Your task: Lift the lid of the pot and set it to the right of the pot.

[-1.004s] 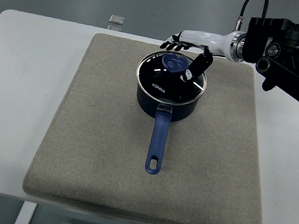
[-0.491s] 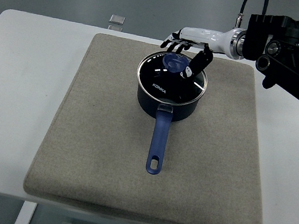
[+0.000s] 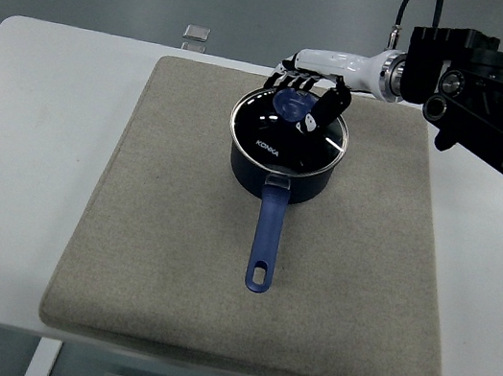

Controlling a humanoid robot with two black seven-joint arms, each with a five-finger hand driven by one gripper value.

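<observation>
A dark blue pot (image 3: 281, 176) stands on the grey mat, its long blue handle (image 3: 266, 239) pointing toward the near edge. The glass pot lid (image 3: 285, 136) with a blue knob (image 3: 292, 108) lies on the pot. My right hand (image 3: 309, 96) reaches in from the right with a white forearm. Its fingers (image 3: 285, 80) curl over the far side of the knob, and the thumb (image 3: 327, 107) presses in from the right. The hand is shut on the knob, and the lid still rests flat on the rim. My left arm is out of view.
The grey mat (image 3: 151, 258) covers most of the white table (image 3: 26, 139). To the right of the pot the mat (image 3: 382, 192) is bare. A small clear object (image 3: 197, 33) lies at the table's far edge. The black arm body (image 3: 496, 100) hangs over the far right corner.
The right hand has moved left and down over the lid. Its fingers, stretched out behind the knob before, now curl around it with the thumb drawn in. The pot and lid have not moved.
</observation>
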